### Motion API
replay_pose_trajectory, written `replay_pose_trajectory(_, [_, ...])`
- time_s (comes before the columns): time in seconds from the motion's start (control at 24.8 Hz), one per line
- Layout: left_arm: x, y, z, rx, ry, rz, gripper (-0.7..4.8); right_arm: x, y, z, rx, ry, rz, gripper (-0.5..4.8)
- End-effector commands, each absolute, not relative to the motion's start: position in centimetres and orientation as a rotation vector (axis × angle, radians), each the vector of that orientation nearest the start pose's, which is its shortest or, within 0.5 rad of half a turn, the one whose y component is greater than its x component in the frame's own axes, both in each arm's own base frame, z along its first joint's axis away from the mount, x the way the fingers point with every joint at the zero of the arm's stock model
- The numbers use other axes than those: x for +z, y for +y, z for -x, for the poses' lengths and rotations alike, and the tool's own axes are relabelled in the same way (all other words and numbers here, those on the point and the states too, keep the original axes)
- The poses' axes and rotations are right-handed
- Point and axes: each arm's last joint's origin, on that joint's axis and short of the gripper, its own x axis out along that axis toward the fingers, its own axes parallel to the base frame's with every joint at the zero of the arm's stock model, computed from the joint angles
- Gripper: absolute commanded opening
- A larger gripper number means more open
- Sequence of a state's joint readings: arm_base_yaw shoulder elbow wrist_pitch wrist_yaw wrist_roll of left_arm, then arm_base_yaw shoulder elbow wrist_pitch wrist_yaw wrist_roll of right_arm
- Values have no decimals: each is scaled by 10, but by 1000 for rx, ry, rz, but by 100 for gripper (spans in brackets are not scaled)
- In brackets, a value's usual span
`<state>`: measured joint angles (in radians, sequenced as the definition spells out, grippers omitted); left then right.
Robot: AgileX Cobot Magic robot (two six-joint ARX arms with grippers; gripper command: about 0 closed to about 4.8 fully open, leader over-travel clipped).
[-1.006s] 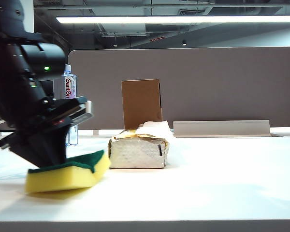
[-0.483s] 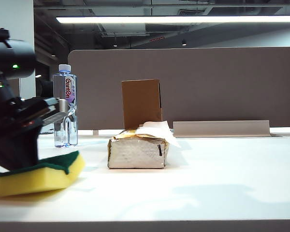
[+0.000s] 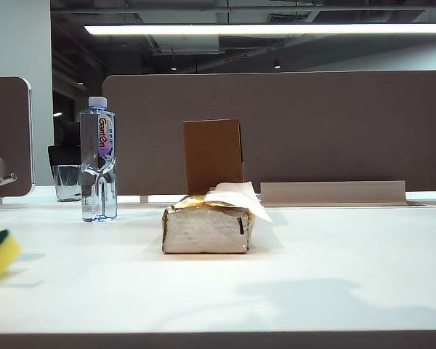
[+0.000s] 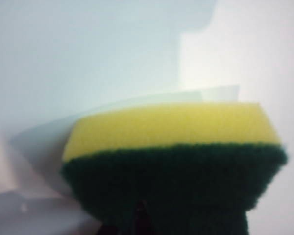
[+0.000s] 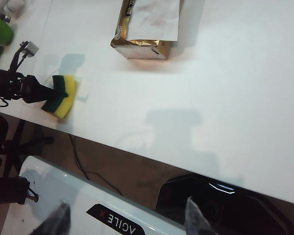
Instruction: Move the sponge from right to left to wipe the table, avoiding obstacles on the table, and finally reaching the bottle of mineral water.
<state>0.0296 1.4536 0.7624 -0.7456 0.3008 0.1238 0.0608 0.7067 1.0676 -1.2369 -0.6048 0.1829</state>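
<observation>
bottle of mineral water (image 3: 98, 161) upright far left on table (image 3: 312, 269), holding clear water | tissue pack (image 3: 208, 227) with tissue poking out, cardboard box (image 3: 213, 155) behind | left gripper (image 5: 39, 92) clenched on sponge (image 4: 172, 156), seen whole only from right wrist; exterior catches just sponge corner at left edge | right gripper (image 5: 127, 218) spread wide, holding nothing, above table's near edge

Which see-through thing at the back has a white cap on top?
The tall water bottle, with a purple label. The short glass beside it has no cap and no label.
</observation>
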Motion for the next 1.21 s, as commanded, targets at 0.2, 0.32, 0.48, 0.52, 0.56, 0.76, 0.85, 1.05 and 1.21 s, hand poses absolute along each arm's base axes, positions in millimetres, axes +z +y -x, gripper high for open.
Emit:
replay_pose_trajectory(0.2, [156,3,-226,-236,1442,75,-6,350,23,-80,596,913,-428,301])
replay_pose_trajectory(0.32, [157,2,-231,-232,1385,100,-6,350,23,-79,596,915,-429,301])
replay_pose_trajectory(0.48, [158,3,-239,-215,1329,119,-6,350,23,-78,596,915,-429,301])
replay_pose_trajectory(0.52, [158,2,-243,-224,1326,126,-6,350,23,-78,597,915,-428,301])
replay_pose_trajectory(0.56, [158,2,-244,-228,1325,128,-6,350,23,-78,597,915,-428,301])
replay_pose_trajectory(0.76, [159,2,-257,-237,1291,133,-6,351,25,-77,649,915,-445,301])
replay_pose_trajectory(0.85, [164,2,-269,-243,1267,138,-6,351,25,-77,655,918,-448,301])
replay_pose_trajectory(1.05, [171,3,-292,-244,1234,131,-6,351,25,-77,653,922,-462,301])
replay_pose_trajectory(1.21, [172,4,-313,-245,1228,131,-6,351,25,-77,655,924,-467,301])
